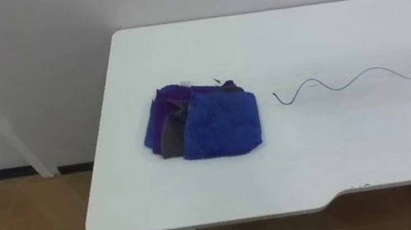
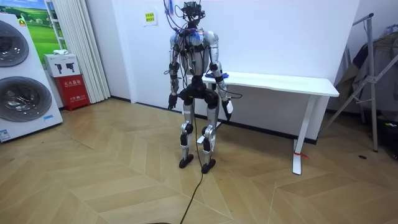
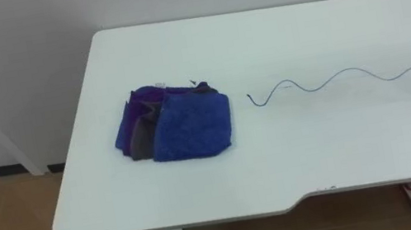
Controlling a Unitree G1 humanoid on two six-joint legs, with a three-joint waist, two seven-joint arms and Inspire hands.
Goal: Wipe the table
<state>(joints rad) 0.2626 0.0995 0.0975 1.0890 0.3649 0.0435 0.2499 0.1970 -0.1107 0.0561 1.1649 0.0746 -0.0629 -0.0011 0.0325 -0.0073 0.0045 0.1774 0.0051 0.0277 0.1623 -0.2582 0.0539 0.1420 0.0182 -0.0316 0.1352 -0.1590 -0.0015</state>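
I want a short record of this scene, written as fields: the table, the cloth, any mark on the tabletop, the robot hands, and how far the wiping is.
table: white table, standing against a wall
cloth: blue and purple cloth, folded, on the table's left part
mark: thin wavy line on the tabletop, right of the cloth, not touching it
hands: left robot hand and right robot hand hang beside the body, away from the cloth
progress: cloth lies untouched; wavy line not yet wiped

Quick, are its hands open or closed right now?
Left hand: hangs by its side; cannot be told.
Right hand: hangs by its side; cannot be told.
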